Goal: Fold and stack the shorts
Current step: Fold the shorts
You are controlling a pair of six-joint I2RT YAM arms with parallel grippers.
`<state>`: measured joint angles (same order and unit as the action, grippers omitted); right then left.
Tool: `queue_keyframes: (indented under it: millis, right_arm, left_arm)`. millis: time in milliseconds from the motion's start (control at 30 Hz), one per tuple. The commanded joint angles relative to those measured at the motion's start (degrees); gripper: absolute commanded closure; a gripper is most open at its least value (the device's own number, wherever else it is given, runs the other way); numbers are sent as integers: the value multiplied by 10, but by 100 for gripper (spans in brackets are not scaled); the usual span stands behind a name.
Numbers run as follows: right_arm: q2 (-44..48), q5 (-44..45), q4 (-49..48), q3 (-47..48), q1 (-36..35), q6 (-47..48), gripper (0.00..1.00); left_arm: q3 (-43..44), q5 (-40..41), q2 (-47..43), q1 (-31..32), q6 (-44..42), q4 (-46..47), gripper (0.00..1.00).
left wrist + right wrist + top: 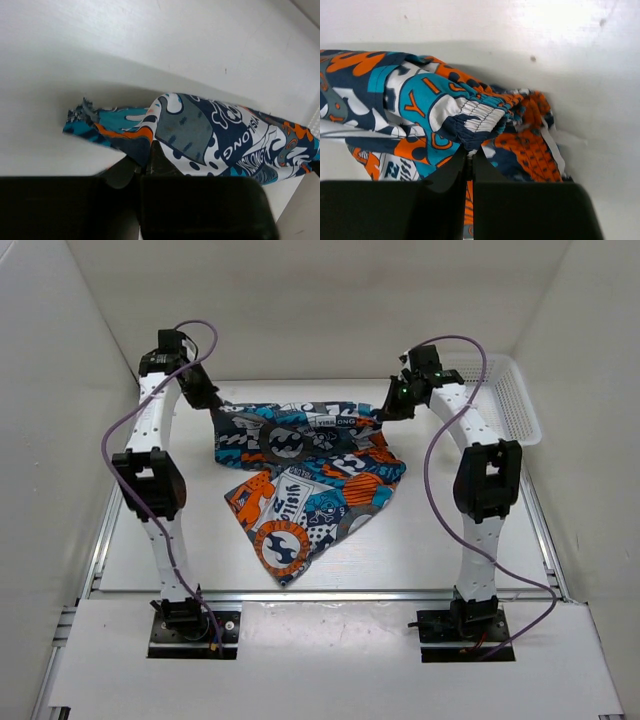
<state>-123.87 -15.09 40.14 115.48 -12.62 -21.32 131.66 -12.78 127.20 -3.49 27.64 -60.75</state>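
Closest to me, at the near edge of the white surface, the left arm rises from its base and bends over toward the back, a purple cable looping beside it. Its left end effector has its fingers pressed together on a fold of cloth at the left corner of the shorts, with no gap showing between them. The shorts hang as a band stretched between the two arms toward the back of the surface, their busy print of teal, orange, white and dark blue facing up. The lower part spills forward onto the surface and ends in a corner with a round orange emblem pointing at the near edge. At the right end of the band, the right end effector is pinched closed on the gathered elastic edge of the shorts, the cloth bunching around its tips. Its right arm arches back down to its base. Beyond it, in the far right corner, sits a white mesh basket, apart from the shorts.
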Motion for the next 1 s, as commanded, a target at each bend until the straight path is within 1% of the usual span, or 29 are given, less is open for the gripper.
queue_keyframes:
  millis: [0, 33, 67, 100, 167, 200, 267, 300, 333, 400, 433, 567, 600, 667, 700, 733, 867, 900, 933, 967]
  right_arm:
    - [69, 54, 19, -51, 38, 24, 100]
    - [78, 54, 13, -66, 45, 24, 100]
    - [92, 46, 13, -88, 45, 24, 100]
    - [104, 46, 13, -99, 51, 24, 100]
    - [120, 46, 8, -122, 52, 24, 100]
    - [140, 53, 8, -146, 52, 24, 100]
    - [166, 61, 8, -189, 57, 24, 100]
    - [180, 72, 3, -205, 57, 24, 100]
    - [209, 80, 3, -221, 57, 24, 100]
    - [246, 94, 3, -267, 57, 24, 100]
    - [257, 94, 3, -282, 57, 24, 100]
    - [303, 115, 9, -367, 57, 18, 100]
    - [323, 122, 3, -404, 57, 18, 100]
    - [347, 142, -2, -442, 57, 12, 100]
    - [372, 169, -2, -472, 57, 12, 100]
    - [386, 178, -8, -486, 57, 6, 100]
    - [448, 197, -8, -540, 57, 6, 100]
    - [453, 197, -2, -548, 57, 0, 86]
    - [453, 197, -2, -563, 57, 0, 67]
    - [458, 197, -11, -569, 57, 0, 44]
  left_arm:
    - [-81, 68, -182, 17, -22, 12, 90]
    - [-140, 68, -207, 29, -22, 12, 90]
    - [-169, 68, -255, 40, -15, 5, 90]
    - [-233, 68, -280, 66, -5, 5, 90]
    - [-302, 68, -330, 99, 9, 10, 90]
    - [-364, 68, -374, 136, 25, 18, 90]
    - [-418, 73, -415, 174, 45, 18, 90]
    - [-443, 73, -450, 195, 57, 18, 90]
    - [-488, 78, -467, 234, 81, 18, 90]
    - [-530, 92, -497, 272, 104, 18, 90]
    - [-571, 97, -519, 303, 129, 23, 90]
    - [-658, 115, -548, 364, 180, 34, 90]
    - [-670, 115, -548, 376, 189, 34, 90]
    - [-695, 115, -553, 414, 209, 34, 90]
    - [-701, 124, -553, 426, 220, 29, 90]
    - [-708, 124, -553, 448, 231, 23, 90]
    - [-754, 130, -540, 486, 276, 23, 90]
    - [-761, 136, -540, 486, 282, 23, 90]
    - [-766, 136, -531, 486, 287, 23, 83]
    - [-766, 145, -516, 486, 294, 15, 76]
